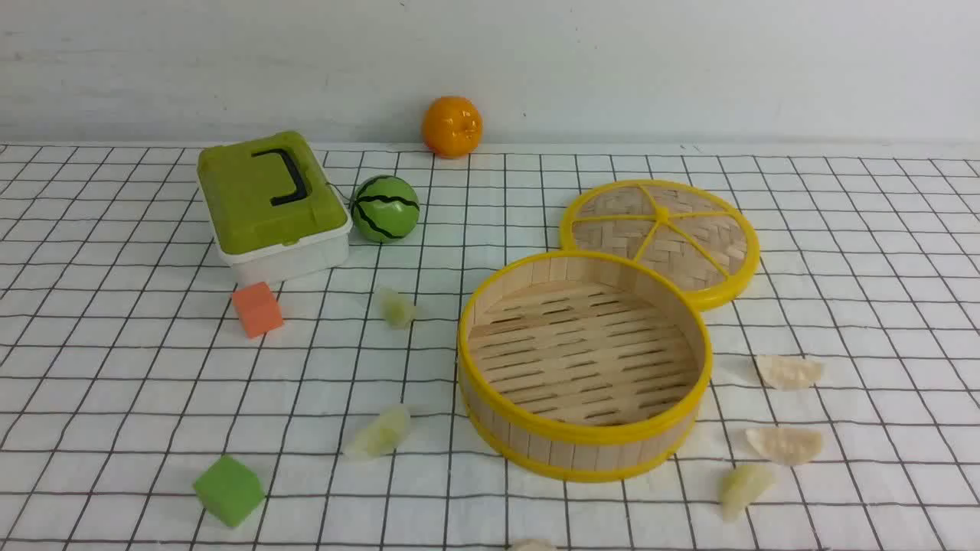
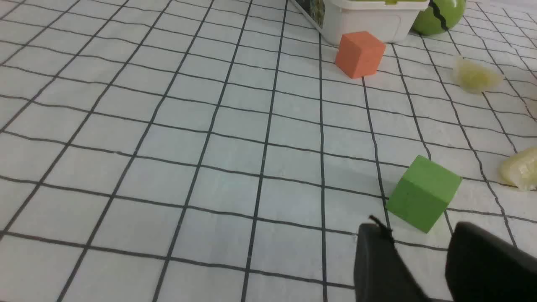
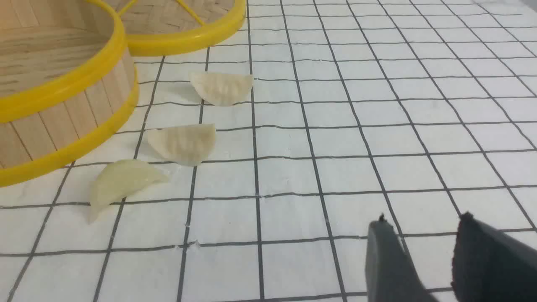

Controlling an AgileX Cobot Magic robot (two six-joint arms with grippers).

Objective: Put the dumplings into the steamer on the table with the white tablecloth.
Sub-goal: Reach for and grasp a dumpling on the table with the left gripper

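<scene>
Pale dumplings [image 1: 788,371] around bamboo steamer [image 1: 582,453]

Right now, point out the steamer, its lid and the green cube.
steamer [image 1: 566,453], front view, near wooden wall between the yellow rims.
lid [image 1: 660,215], front view, hub where the spokes meet.
green cube [image 1: 228,490], front view, middle of the cube.

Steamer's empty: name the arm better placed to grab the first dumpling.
Probably right: the right pincer faces three dumplings beside the steamer; the left pincer sees only two, with a green cube nearer.
</scene>
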